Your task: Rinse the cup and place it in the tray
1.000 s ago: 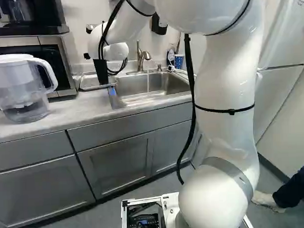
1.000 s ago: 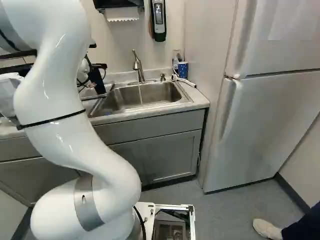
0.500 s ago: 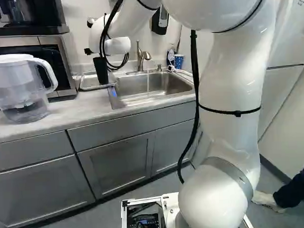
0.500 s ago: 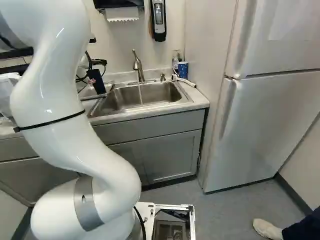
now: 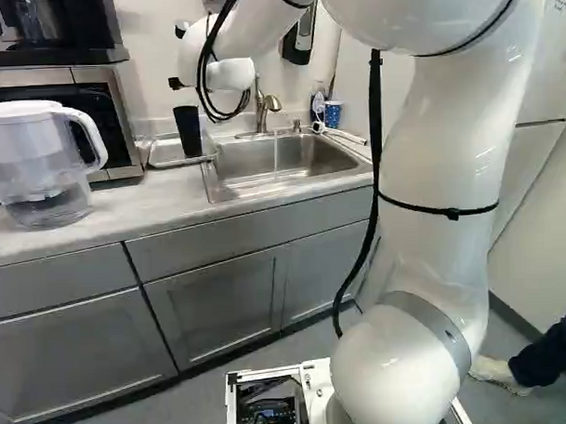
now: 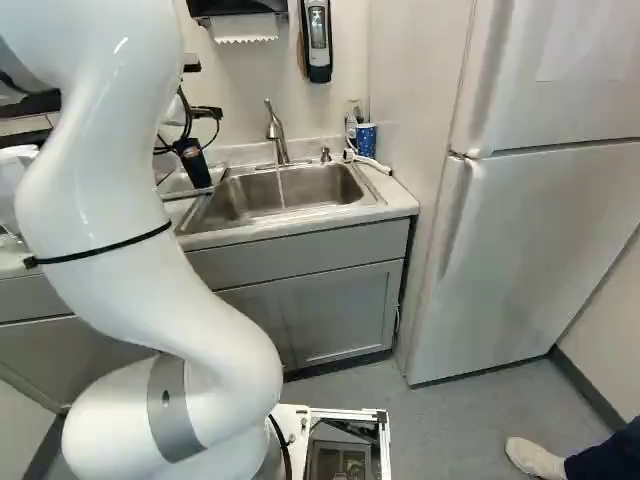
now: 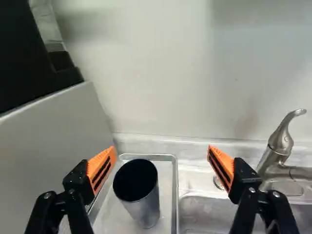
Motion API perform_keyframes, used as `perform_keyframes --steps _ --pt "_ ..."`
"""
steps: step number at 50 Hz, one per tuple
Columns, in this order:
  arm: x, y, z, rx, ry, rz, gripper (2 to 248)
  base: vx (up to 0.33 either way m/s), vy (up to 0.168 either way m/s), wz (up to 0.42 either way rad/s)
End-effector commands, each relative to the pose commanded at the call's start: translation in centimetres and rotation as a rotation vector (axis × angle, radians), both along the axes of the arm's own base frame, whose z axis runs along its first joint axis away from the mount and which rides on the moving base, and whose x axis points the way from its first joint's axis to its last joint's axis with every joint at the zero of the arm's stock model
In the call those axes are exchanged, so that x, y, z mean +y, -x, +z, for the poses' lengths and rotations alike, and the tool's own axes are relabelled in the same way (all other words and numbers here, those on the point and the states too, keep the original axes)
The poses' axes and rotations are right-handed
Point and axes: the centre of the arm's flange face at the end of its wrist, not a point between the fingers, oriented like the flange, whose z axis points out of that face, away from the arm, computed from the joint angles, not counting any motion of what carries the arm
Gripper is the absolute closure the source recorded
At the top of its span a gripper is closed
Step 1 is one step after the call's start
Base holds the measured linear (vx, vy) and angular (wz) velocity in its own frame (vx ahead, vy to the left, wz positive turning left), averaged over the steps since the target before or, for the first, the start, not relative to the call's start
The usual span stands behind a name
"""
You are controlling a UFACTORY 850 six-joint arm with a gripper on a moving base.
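The black gripper [image 6: 207,113] is partly hidden behind the arm and cables in the right base view. In the wrist view my gripper [image 7: 162,156] is open, its orange-padded fingers wide apart with nothing held. The dark cup [image 7: 146,207] stands upright, mouth up, in the metal tray [image 7: 174,195], below the fingertips and nearer one finger. The left base view also has the cup [image 5: 188,132], in the tray [image 5: 160,162] beside the sink [image 5: 291,165], with the arm's wrist above and to its right. A thin stream of water falls from the faucet [image 5: 266,103].
A clear water pitcher [image 5: 40,169] stands on the counter, with a microwave [image 5: 122,115] behind it. A blue cup [image 6: 366,139] and a bottle are at the sink's back corner. To the right is a fridge [image 6: 530,250]. A person's shoe [image 6: 534,458] shows on the floor.
The arm's wrist has moved up and to the right in the left base view, away from the cup. The cup stays put in the tray. The base has not moved.
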Motion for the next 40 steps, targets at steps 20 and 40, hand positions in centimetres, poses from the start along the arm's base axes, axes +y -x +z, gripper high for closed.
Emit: perform_keyframes --steps 20,40 --pt "-2.9 -1.4 2.2 -0.046 0.003 -0.040 3 0.000 0.000 0.000" --pt "-5.8 -2.9 4.5 -0.091 0.004 -0.083 3 0.000 0.000 0.000"
